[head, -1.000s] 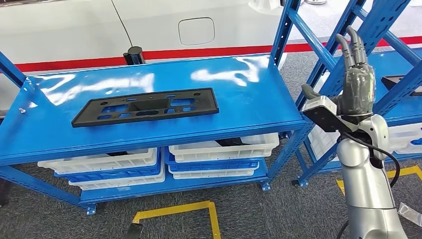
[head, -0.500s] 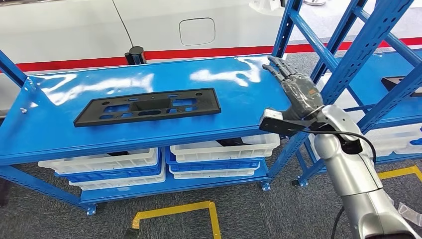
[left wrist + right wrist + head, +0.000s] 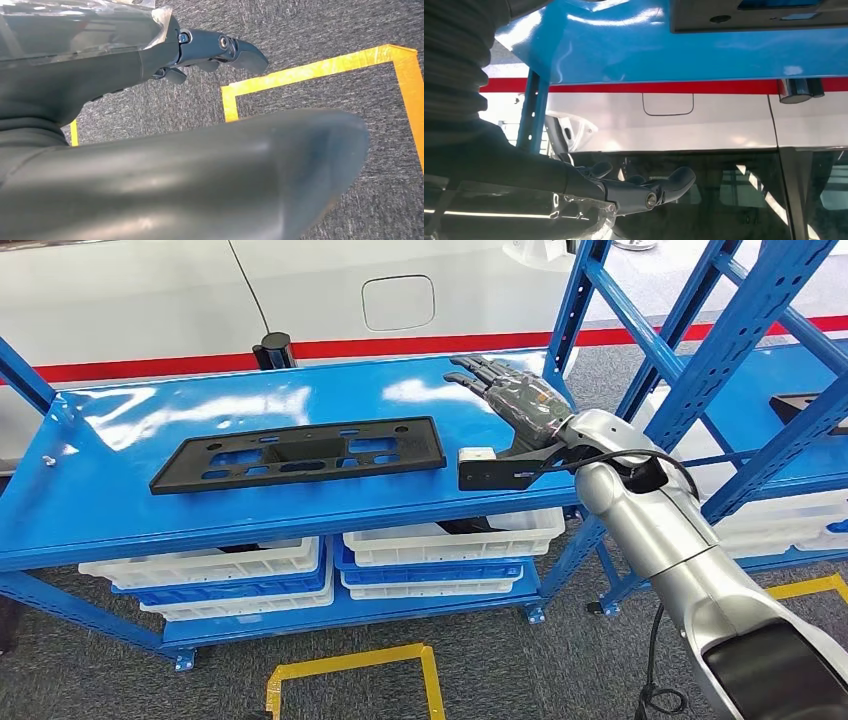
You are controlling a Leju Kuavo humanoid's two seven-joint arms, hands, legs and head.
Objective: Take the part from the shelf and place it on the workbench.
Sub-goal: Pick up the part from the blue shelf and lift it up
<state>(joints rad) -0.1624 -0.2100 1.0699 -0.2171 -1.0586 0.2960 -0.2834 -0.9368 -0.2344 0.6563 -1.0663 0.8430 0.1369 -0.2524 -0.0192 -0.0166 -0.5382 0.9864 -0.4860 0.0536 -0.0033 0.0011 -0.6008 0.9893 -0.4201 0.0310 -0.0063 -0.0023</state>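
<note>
Black and flat, the part (image 3: 297, 453) lies on the blue shelf (image 3: 120, 500), lengthwise along it, nearer the front edge than the back and a little left of the middle. Nothing is touching it. The right hand (image 3: 515, 395) is over the shelf's right end, near the back edge, well clear of the part's right end, with its fingers (image 3: 472, 368) stretched out and spread, holding nothing. In the right wrist view that hand (image 3: 624, 192) shows the same straight fingers (image 3: 676, 180), with the shelf's blue surface and a white car body (image 3: 704, 122) beyond it. Down at the left, the left hand (image 3: 165, 55) hangs over grey carpet (image 3: 320, 30) crossed by yellow tape (image 3: 310, 72); its fingers (image 3: 240, 52) are stretched out open. Below the shelf, white bins (image 3: 445, 540) sit in stacks on the lower level.
</note>
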